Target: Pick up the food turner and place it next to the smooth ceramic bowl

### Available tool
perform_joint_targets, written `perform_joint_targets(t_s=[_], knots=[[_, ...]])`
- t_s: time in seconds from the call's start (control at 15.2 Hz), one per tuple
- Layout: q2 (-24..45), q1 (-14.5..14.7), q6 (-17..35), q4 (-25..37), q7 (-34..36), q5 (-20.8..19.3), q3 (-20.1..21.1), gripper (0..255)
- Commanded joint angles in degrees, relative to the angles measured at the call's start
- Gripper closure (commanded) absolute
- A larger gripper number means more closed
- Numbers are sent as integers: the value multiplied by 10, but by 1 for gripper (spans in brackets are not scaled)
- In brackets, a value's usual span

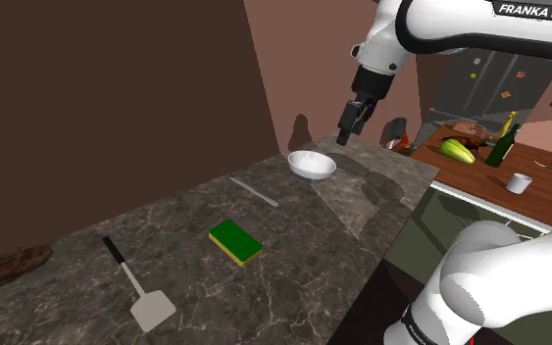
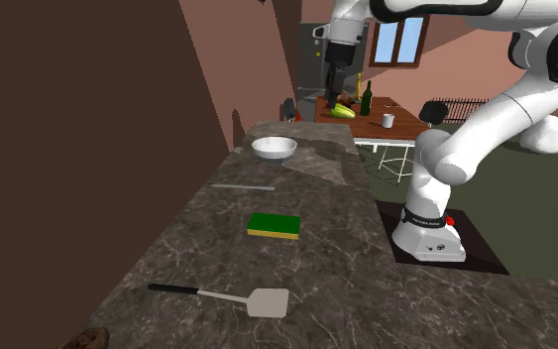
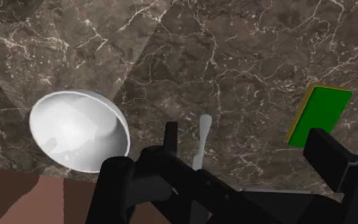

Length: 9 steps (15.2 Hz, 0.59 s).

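**Item: food turner, lying at the near end of the bench, not yet taken up**

Location: the food turner (image 1: 141, 289) is laid flat on the dark marbled bench (image 1: 293, 255), at the near left in the shoulder view. It lies well apart from the white bowl (image 1: 312, 165), which is set at the far end. Its black handle is pointed away toward the wall, and its pale grey blade is turned toward the near edge.

Between the two: a green sponge with a yellow underside (image 1: 235, 241) and a thin grey strip (image 1: 254, 191), possibly a knife, though this cannot be made out.

End effector (image 1: 345, 137): held in the air high over the bench, on the near side of the bowl. In the wrist view its fingers are seen spread, with nothing between them.

Handling, as judged: the turner is expected to be light and stiff, with a thin blade lying almost flush with the bench. The handle is slim and may be slippery. It is best taken across the handle, near where it meets the blade, so that the blade is not left to droop or swing.

Destination: bare bench is seen beside the bowl on its near side.
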Motion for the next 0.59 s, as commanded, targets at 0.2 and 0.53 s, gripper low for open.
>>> perform_joint_targets(t_s=[0.2,0.53], knots=[[18,10,28,-14,39,19,33,0],[62,25,78,-22,103,47,88,0]])
